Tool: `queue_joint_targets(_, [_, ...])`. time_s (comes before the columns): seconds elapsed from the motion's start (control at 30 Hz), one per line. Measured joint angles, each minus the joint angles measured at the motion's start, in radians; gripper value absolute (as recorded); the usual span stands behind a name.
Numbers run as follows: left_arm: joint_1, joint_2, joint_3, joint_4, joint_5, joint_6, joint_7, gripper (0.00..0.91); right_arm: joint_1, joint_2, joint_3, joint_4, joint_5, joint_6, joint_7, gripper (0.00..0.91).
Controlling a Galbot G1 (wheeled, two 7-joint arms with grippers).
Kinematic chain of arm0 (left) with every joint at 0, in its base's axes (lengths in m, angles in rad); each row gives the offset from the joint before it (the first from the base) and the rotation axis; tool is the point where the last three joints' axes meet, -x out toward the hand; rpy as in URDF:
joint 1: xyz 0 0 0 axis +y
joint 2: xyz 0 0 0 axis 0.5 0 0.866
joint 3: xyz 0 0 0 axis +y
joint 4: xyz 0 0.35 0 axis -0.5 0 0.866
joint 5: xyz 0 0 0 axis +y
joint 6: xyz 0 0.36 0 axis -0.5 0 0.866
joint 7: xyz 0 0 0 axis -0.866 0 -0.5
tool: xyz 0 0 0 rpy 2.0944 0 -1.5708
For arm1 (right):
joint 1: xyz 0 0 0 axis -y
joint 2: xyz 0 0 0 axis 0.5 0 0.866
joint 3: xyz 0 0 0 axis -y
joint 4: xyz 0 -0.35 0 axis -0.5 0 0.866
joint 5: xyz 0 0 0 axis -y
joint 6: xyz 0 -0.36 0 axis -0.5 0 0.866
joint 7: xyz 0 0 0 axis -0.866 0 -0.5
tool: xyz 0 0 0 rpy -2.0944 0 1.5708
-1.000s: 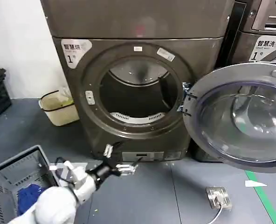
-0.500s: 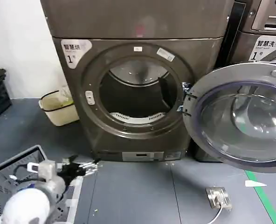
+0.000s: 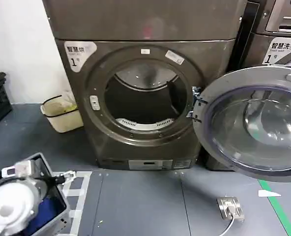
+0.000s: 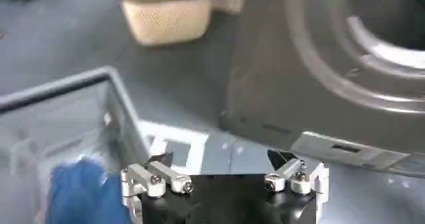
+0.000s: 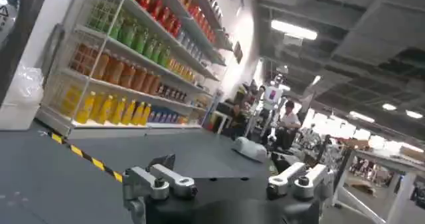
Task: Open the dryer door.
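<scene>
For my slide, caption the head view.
Dryer door swung fully open; left gripper low over the basket.

"1" on dryer label, "1" on neighbouring label

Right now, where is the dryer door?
In the head view, the dryer door hangs wide open on the right of the dryer's drum opening, in front of the neighbouring machine.

You see the round chrome-rimmed dryer door cut off at the head view's right edge; the grey plastic basket sits half behind the arm, lower left.
</scene>
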Motion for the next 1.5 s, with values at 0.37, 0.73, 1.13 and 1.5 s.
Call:
queue_joint_targets(0.37, [0.015, 0.060, -0.069, 0.077, -0.297, -0.101, -0.151, 0.907, -0.004, 0.012, 0.006, 0.000, 0.002, 0.000, 0.003, 0.907])
queue_joint_targets(0.73, [0.007, 0.071, -0.094, 0.139, -0.405, -0.124, -0.196, 0.907, -0.003, 0.017, 0.007, -0.003, 0.007, 0.009, 0.003, 0.907])
queue_joint_targets(1.13, [0.019, 0.090, -0.117, 0.194, -0.486, -0.095, -0.230, 0.907, -0.001, 0.023, 0.001, -0.005, -0.002, 0.027, -0.002, 0.907])
queue_joint_targets(1.5, [0.014, 0.090, -0.115, 0.236, -0.589, -0.044, -0.256, 0.907, -0.005, 0.023, 0.004, -0.013, -0.003, 0.037, -0.004, 0.907])
